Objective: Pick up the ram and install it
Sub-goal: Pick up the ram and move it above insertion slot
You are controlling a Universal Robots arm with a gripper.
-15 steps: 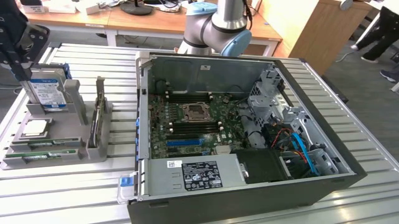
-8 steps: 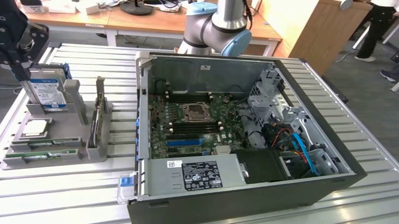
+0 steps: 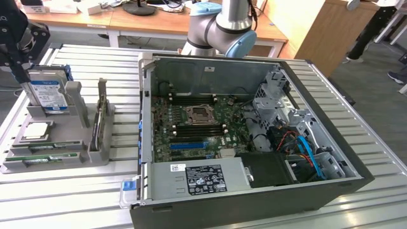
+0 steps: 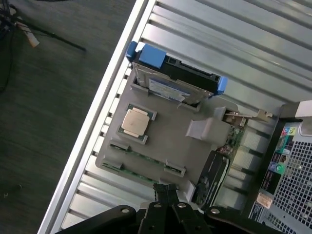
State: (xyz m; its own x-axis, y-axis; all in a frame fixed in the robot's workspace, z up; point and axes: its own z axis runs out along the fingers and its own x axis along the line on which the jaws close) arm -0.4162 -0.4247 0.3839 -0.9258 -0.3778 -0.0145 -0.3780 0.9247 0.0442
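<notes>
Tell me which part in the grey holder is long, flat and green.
The ram, flat along an edge of the holder. The processor is square and silver; the hard drive stands upright with a blue label.

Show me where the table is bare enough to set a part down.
Widest bare patch: the table slats between the parts holder and the near edge. Another strip runs on the exterior view's right of the computer case. The gap between holder and case is narrow. Crowded: the holder itself and the case's inside.
</notes>
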